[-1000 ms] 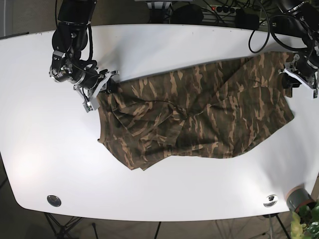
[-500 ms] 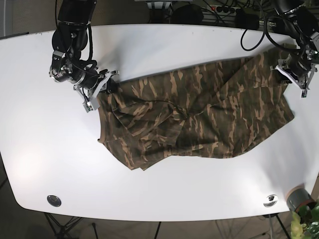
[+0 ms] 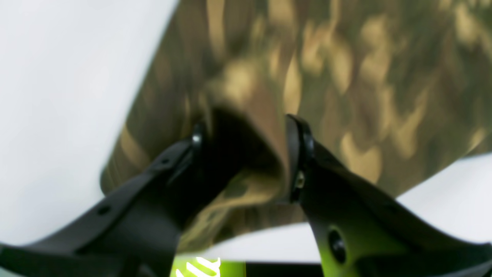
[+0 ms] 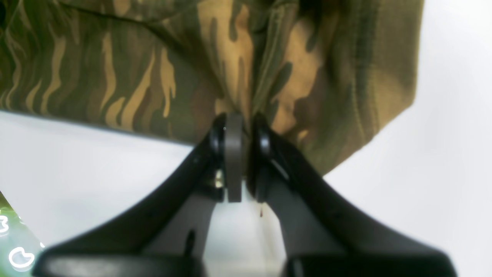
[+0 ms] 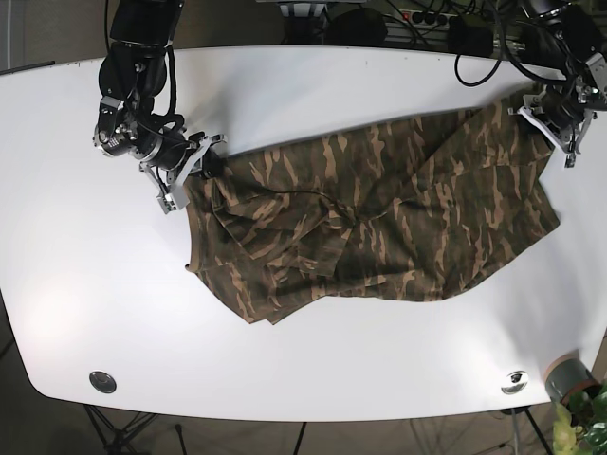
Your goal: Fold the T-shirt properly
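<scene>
**T-shirt spread across the desk, a pincer at each end**

Base view: the camouflage T-shirt (image 5: 379, 218) lies rumpled on the white desk (image 5: 303, 85).

Left wrist view: the left pincer (image 3: 246, 154) stands released, its jaws straddling a fabric ridge.

Right wrist view: the right pincer (image 4: 242, 134) is clenched, grasping the shirt's edge.

base cam overhead, looking straight down at whole surface (image 5: 85, 284), both wrist cams very close behind their claws, blurred, all three share the T-shirt (image 5: 379, 218)
</scene>
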Motion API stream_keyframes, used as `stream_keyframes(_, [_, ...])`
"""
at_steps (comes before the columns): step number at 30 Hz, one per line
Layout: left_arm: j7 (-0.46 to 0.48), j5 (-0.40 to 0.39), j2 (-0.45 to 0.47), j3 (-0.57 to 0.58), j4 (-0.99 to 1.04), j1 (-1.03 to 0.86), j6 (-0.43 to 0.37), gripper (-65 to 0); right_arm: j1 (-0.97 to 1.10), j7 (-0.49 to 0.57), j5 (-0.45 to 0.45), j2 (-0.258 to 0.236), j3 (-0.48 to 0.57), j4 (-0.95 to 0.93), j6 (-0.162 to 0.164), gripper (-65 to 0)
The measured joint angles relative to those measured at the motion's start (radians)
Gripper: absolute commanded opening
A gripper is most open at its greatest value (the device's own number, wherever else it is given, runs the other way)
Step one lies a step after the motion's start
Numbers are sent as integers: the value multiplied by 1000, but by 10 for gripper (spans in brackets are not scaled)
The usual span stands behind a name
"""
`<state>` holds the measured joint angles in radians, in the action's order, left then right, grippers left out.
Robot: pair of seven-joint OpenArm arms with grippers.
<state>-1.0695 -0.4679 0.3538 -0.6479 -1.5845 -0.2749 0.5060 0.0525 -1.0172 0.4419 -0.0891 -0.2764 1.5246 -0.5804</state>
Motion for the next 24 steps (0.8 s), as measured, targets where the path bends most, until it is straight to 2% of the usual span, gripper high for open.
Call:
stream_keyframes(4, [8,-3,0,0,0,5,0,-279,0,0,0,0,0,0,0,-628])
stream_keyframes(6, [11,-4,3,0,0,0,0,-281,0,0,0,0,0,0,0,-628])
stream_keyframes(15, [10,-3,2,0,2,-5,0,-403,0,0,0,0,0,0,0,-628])
stream_keyframes(18, [11,-3,0,0,6,-5,0,-529,0,0,0,0,0,0,0,-628])
stream_keyframes(20, [11,-3,-2,-2,6,-5,0,-644,0,0,0,0,0,0,0,-628])
stream_keyframes(24, [39,-1,-1,-4,6,-5,0,-650,0,0,0,0,0,0,0,-628])
